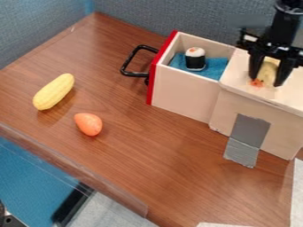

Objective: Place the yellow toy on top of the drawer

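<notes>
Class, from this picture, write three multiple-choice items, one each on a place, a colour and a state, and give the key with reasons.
1. Where is the sushi toy?
A) On the tabletop
B) On the blue cloth in the drawer
C) On top of the wooden box

2. What colour is the front panel?
A) Red
B) Green
C) White

3. What state is the drawer in?
A) Fully shut
B) Lying upside down
C) Pulled open

Key:
1. B: it stands on the cloth, between the drawer's walls.
2. A: the panel that bears the black handle is red.
3. C: the drawer sticks out from the wooden box, showing its inside.
</notes>
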`<state>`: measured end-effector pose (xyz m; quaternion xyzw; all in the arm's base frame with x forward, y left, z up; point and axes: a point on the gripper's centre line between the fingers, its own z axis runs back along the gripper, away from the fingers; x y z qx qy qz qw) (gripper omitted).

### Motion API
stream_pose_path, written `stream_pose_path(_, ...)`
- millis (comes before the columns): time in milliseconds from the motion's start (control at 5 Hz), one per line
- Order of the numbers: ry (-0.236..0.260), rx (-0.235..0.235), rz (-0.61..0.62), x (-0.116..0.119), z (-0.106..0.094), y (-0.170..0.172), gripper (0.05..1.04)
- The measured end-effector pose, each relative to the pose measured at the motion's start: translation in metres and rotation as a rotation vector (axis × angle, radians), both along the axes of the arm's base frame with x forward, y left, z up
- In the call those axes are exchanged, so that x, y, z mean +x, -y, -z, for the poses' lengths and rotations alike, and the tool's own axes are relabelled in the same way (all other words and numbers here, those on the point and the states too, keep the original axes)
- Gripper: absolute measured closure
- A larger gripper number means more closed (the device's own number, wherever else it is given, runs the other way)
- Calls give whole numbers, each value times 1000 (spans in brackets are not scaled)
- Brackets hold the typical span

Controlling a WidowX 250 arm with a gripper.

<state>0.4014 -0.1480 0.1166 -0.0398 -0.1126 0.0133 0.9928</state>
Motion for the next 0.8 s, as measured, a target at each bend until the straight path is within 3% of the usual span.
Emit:
stream_pose_path(200, -37, 28, 1, 0, 6, 1, 241)
stream_pose_path(400, -44, 47, 0, -1, 2, -2, 70)
stream_pose_path(800, 69, 47, -30, -18, -55, -16, 81)
